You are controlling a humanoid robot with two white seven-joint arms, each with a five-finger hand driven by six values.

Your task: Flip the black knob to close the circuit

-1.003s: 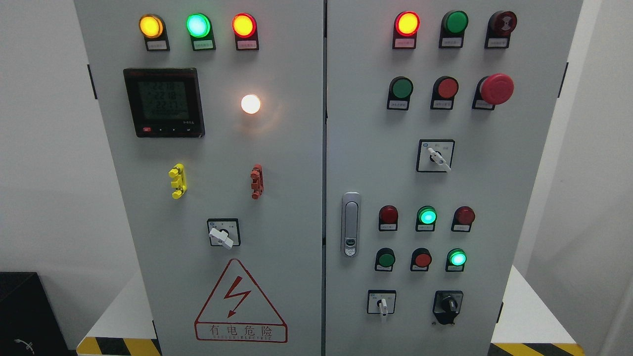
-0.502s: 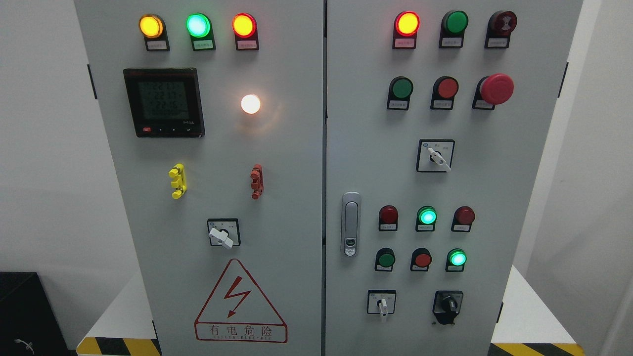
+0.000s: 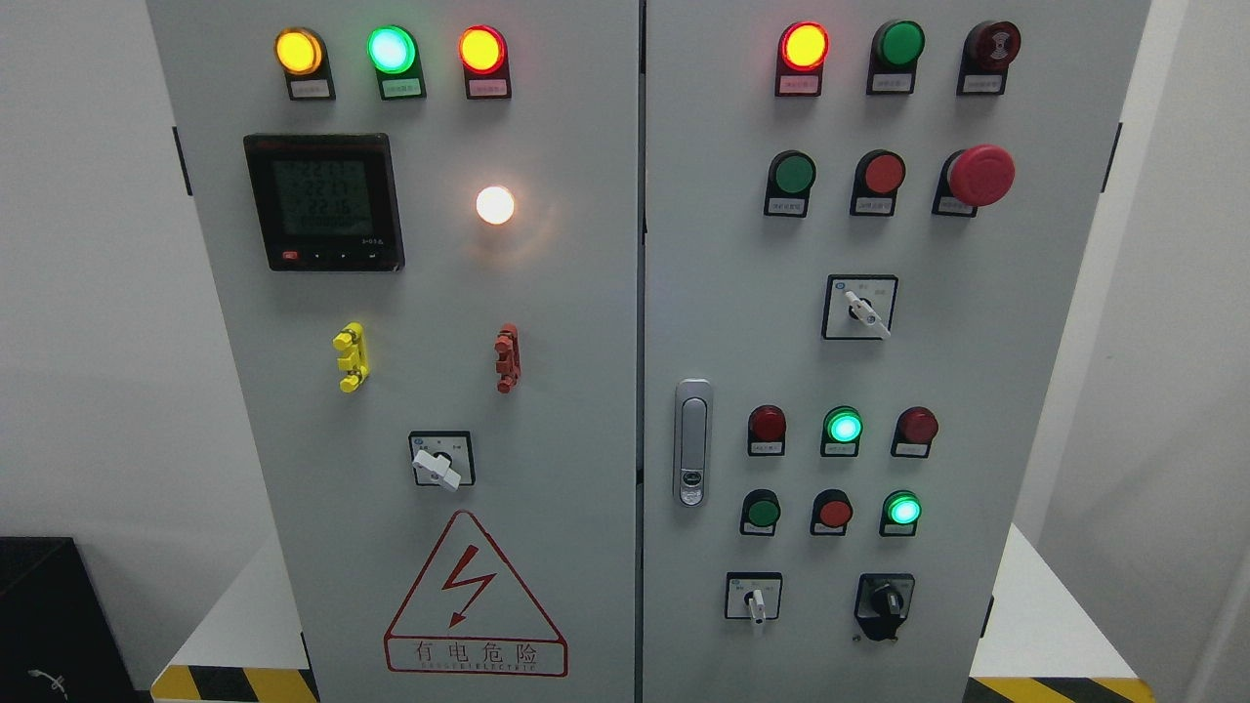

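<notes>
we are facing a grey electrical cabinet [image 3: 547,322] with two doors, and neither of our hands is showing in the head view, so we cannot tell whether our fingers are apart or together. the black knob [image 3: 885,603] is sitting at the lower right of the right door, on a black plate, its grip pointing roughly upward with a slight lean to the left. just to its left a white-handled selector switch [image 3: 754,599] is pointing straight down. above these two, a row of a green button [image 3: 761,511], a red button [image 3: 834,512] and a lit green lamp [image 3: 903,510] is showing, and above that row another lit green lamp [image 3: 844,427] is glowing between two dark red lamps. a silver door latch [image 3: 692,442] is standing upright near the seam between the doors. higher on the right door a red mushroom stop button [image 3: 980,176] is sticking out, with a lit red lamp [image 3: 804,46] in the top row. on the left door a digital meter [image 3: 324,202] is displaying faint digits beside a glowing white lamp [image 3: 495,205], and a red-edged warning triangle [image 3: 476,596] is sitting at the bottom.
</notes>
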